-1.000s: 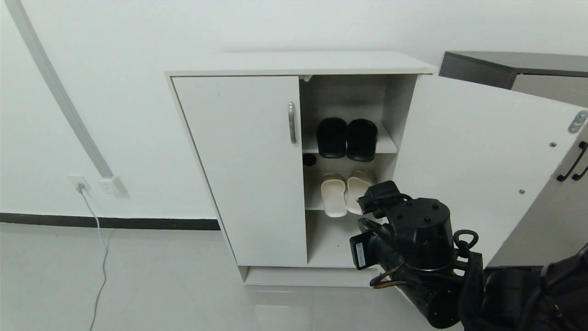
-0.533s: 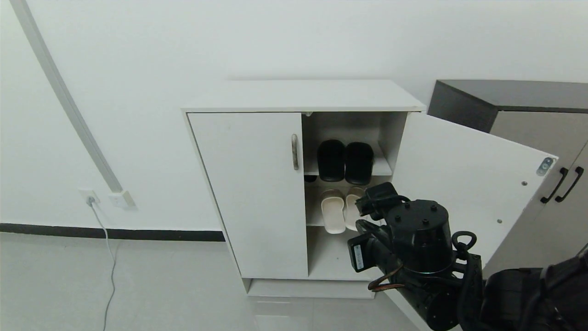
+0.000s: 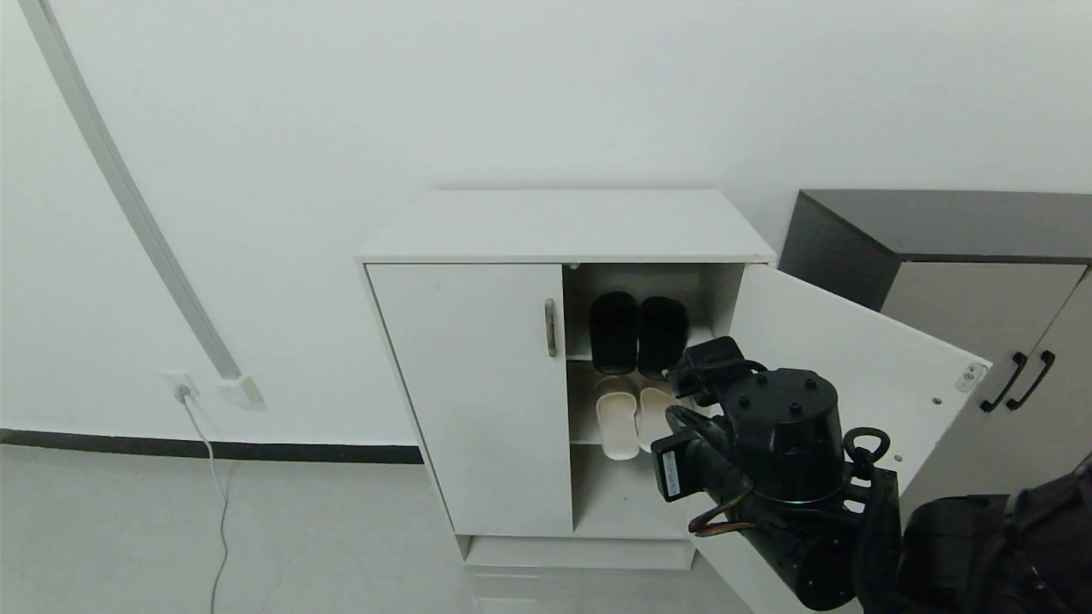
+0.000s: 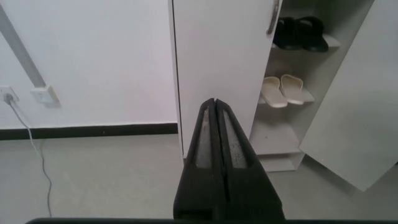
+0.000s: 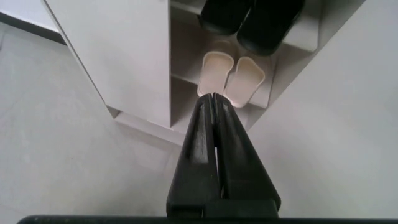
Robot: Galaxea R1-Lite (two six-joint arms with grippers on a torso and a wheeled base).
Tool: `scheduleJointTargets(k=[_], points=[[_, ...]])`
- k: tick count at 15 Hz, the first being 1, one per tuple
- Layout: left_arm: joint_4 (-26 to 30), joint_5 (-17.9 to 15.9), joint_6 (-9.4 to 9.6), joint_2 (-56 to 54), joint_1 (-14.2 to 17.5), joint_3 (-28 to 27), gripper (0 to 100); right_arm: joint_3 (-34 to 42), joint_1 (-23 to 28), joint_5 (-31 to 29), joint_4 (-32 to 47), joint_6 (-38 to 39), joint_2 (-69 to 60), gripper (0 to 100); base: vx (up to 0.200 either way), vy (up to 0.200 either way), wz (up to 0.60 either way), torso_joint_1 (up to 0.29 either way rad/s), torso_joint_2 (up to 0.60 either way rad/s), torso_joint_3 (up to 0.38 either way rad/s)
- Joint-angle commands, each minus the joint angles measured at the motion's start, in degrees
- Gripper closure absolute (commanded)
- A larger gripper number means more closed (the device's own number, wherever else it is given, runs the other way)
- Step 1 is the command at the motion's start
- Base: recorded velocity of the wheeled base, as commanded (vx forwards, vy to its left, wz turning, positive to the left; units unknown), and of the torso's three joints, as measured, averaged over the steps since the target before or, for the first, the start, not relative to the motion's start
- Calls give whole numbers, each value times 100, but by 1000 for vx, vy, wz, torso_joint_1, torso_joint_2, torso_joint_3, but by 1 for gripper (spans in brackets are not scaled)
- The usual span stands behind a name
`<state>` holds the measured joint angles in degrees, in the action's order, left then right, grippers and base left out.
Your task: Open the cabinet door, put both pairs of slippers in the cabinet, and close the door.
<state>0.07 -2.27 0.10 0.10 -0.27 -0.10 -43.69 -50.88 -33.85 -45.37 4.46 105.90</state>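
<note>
The white cabinet stands against the wall with its left door closed and its right door swung open. A black pair of slippers lies on the upper shelf and a cream pair on the shelf below. My right arm hangs low in front of the open side. My right gripper is shut on nothing and points at the cream pair. Farther back from the cabinet, my left gripper is also shut and holds nothing.
A dark grey cabinet with black handles stands just right of the open door. On the left wall are a socket with a hanging cable and a slanted white conduit. Bare tiled floor lies in front.
The whole head picture has shifted: the cabinet now sits lower and looks smaller, so the camera has moved back. Both pairs of slippers lie as before and the right door stays open.
</note>
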Motion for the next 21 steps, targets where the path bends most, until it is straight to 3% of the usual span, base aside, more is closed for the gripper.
scheduleJointTargets(k=[1, 14, 21], points=[[1, -2, -1, -1, 0, 1, 100, 27, -1, 2, -51, -7, -17, 100, 0, 0, 0, 193, -505, -305], [1, -2, -1, -1, 0, 1, 100, 71, 43, 2, -130, -16, -34, 100, 0, 0, 0, 237, -556, -322], [1, -2, -1, -1, 0, 1, 100, 106, 114, 81, -138, -33, -78, 100, 0, 0, 0, 172, -367, -200]])
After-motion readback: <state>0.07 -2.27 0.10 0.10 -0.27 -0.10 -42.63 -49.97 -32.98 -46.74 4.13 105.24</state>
